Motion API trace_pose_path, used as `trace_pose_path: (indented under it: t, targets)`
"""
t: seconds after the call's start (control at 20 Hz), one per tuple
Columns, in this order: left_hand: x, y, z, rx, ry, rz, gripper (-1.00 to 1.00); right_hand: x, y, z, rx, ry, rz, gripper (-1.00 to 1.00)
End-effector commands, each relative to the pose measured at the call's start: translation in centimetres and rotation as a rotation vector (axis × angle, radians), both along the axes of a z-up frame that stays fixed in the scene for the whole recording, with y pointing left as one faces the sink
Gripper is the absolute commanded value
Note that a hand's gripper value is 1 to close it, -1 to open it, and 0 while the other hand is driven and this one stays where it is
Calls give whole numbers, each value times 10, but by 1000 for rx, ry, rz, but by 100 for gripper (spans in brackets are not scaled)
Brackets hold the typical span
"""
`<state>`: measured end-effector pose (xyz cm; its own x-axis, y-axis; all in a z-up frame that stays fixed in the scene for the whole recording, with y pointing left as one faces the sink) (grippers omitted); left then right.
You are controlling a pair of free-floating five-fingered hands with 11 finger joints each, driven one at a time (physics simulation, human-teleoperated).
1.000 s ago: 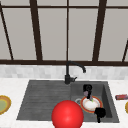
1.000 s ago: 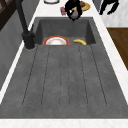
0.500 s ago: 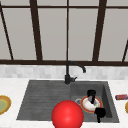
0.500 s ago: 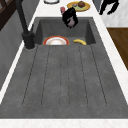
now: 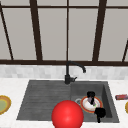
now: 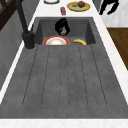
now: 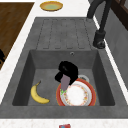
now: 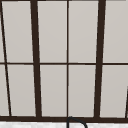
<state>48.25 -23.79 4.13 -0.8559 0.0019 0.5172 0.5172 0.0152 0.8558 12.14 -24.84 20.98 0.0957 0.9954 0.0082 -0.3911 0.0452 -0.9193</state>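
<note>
One black hand hangs low in the grey stone sink basin, its fingers curled round a small purple, eggplant-like item with a green end, held just above the orange-rimmed white round plate on the basin floor; in the right side view the purple piece points down toward the plate's 9 o'clock edge. The other black hand hovers at about 5 o'clock from the plate in the front view, over the basin's front rim; whether its fingers are bent or straight cannot be told. A yellow banana lies on the basin floor, well apart from the plate. A large red ball sits at 6 o'clock in the front view.
</note>
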Motion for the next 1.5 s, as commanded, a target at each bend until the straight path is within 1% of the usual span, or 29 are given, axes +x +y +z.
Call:
trace_pose_path:
  t: [0.0,0.05,0.15,0.25,0.3,0.35,0.45,0.5,0.55,0.6,0.65,0.7,0.75,0.8,0.85,0.9,0.95,1.05,1.15,1.2,1.25,1.35,1.45]
  targets:
    - [9,-14,-31,4,-47,-49,100,0,0,0,0,0,0,0]
    - [8,-17,-39,2,-55,-56,100,0,0,0,0,0,0,0]
    - [11,-23,-56,0,-64,-57,100,0,0,0,0,0,0,0]
    - [20,-24,-73,-4,-51,-49,100,0,0,0,0,0,0,0]
    - [24,-24,-81,-8,-42,-49,100,0,0,0,0,0,0,0]
    - [28,-21,-86,-17,-18,-57,100,0,0,0,0,0,0,0]
    - [36,-16,-90,-36,20,-86,100,0,0,0,0,0,0,0]
    - [40,-14,-92,-55,36,-104,100,0,0,0,0,0,0,0]
    - [45,-9,-93,-83,48,-123,100,0,0,0,0,0,0,0]
    - [50,-2,-92,-119,59,-140,100,0,0,0,0,0,0,0]
    - [50,12,-85,-170,57,-147,100,0,0,0,0,0,0,0]
    - [46,14,-84,-196,46,-175,100,0,0,0,0,0,0,0]
    - [44,13,-76,-198,35,-198,100,0,0,0,0,0,0,0]
    - [42,3,-64,-164,64,-213,-100,0,0,0,0,0,0,0]
    - [41,9,-53,-178,48,-195,-100,0,0,0,0,0,0,0]
    - [40,10,-45,-166,43,-190,-100,0,0,0,0,0,0,0]
    - [41,14,-42,-149,35,-187,-100,0,0,0,0,0,0,0]
    - [42,14,-31,-134,45,-198,-100,0,0,0,0,0,0,0]
    - [37,19,-20,-113,55,-204,-100,0,0,0,0,0,0,0]
    - [35,24,-18,-104,69,-206,-100,0,0,0,0,0,0,0]
    - [31,28,-15,-109,68,-203,-100,0,0,0,0,0,0,0]
    - [24,37,-13,-110,61,-210,-100,0,0,0,0,0,0,0]
    - [16,46,-10,-118,46,-221,-100,0,0,0,0,0,0,0]
